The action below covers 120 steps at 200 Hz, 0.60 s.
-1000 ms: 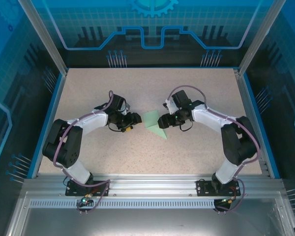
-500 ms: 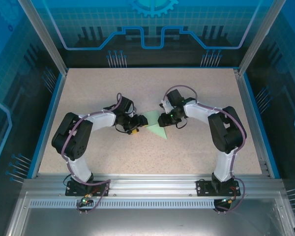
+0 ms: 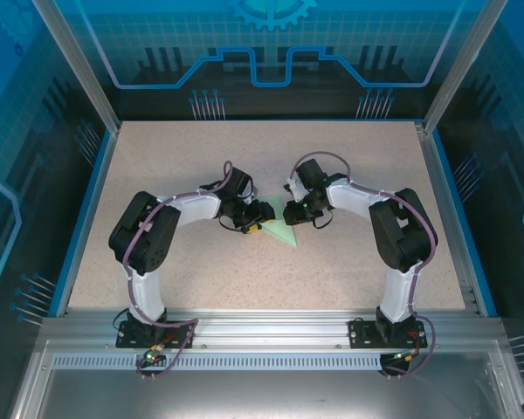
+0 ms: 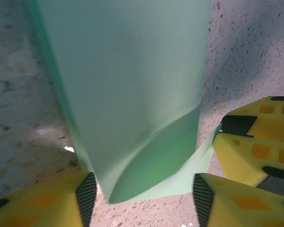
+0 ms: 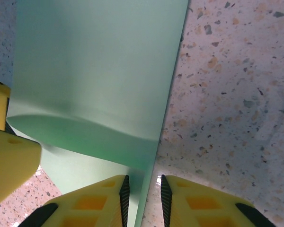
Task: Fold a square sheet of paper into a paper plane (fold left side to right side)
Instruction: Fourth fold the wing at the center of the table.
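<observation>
The square sheet of paper is pale mint green and lies mid-table as a triangular shape between both grippers. My left gripper is at its left side. In the left wrist view its jaws stand open around the near end of the paper, where a flap curls up off the layer below. My right gripper is at the paper's right edge. Its jaws are narrowed to a small gap, with the paper's edge running between them, not pinched.
The speckled tabletop has free room all round the paper. Blue side rails and a glass back wall bound it. The two grippers sit close together, and the right gripper's yellow fingers show beside the left one's.
My left arm has swung right until its gripper reached the paper's left side. My right gripper moved in to the right edge and its jaws narrowed sharply.
</observation>
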{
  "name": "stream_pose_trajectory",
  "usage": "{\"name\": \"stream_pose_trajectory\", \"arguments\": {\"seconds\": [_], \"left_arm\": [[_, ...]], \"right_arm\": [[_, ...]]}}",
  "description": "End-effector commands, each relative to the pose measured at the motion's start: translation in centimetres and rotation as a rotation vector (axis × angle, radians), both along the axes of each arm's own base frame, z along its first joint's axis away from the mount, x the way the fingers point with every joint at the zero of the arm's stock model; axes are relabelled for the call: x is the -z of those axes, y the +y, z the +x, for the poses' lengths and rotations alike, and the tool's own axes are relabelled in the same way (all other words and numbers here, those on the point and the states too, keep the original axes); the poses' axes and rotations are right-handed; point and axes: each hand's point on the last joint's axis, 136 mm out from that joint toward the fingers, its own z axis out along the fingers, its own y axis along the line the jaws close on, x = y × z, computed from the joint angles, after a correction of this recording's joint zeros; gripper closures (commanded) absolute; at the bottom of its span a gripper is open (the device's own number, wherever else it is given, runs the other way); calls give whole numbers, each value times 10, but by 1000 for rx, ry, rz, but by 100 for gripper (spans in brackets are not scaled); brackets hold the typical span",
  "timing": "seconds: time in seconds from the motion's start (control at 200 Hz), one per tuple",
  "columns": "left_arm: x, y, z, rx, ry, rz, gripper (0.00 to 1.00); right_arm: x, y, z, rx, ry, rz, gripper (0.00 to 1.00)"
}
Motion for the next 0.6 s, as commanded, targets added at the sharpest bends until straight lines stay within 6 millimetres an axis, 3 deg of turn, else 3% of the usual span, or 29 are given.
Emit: {"name": "stream_pose_trajectory", "arguments": {"seconds": [0.0,0.175,0.385,0.595], "left_arm": [[-6,-11,7,14,0,-20,50],[-8,-12,7,18,-5,-10,61],[-14,-12,10,12,-19,-10,69],[-17,-14,14,12,-32,-3,73]], "right_arm": [[3,-5,-1,7,17,-17,73],[-3,-11,2,17,-24,-34,66],[-35,-28,-2,24,-170,-48,44],[-49,-21,-23,-49,-241,-20,41]]}}
